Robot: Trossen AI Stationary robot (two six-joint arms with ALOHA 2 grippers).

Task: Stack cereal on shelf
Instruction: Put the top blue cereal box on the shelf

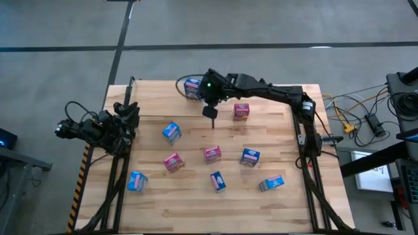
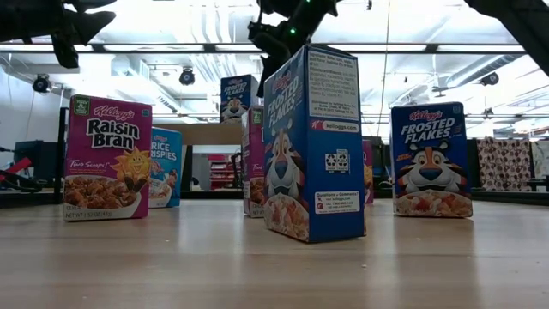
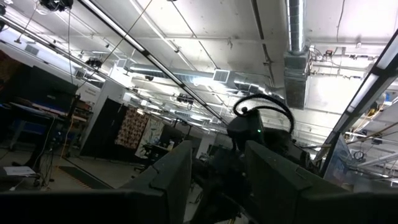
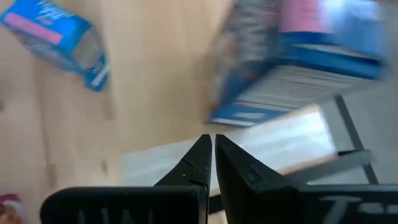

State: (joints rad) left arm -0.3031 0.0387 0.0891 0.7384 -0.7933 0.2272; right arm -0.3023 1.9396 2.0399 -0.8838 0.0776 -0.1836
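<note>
The right gripper [image 1: 213, 122] is seen with its fingertips [image 4: 205, 149] pressed together, nothing being held between them and nothing touched; it is hung over bare planks of the table [image 1: 274, 117], pointing down. Just behind it, at the far edge, a blue cereal box [image 1: 192, 87] is found, and in the right wrist view the same box [image 4: 298, 56] is blurred, so its facing can only be guessed at, though it seems to be set on the pale shelf [image 4: 273, 146]. Beside the gripper, toward the right arm's base, a pink box [image 1: 241, 111] is stood upright. Nearer the front, a second blue box [image 1: 172, 132] and two pink boxes [image 1: 173, 162] [image 1: 212, 153] are scattered, with more blue boxes [image 1: 249, 157] [image 1: 217, 181] [image 1: 136, 182] further forward, well apart from the fingers. One blue box [image 1: 272, 184] is laid on its side, its long axis running across the table. No box is placed directly under the gripper. The left gripper [image 1: 128, 117] is parked at the table's left edge, its fingers [image 3: 174, 180] held apart on nothing
</note>
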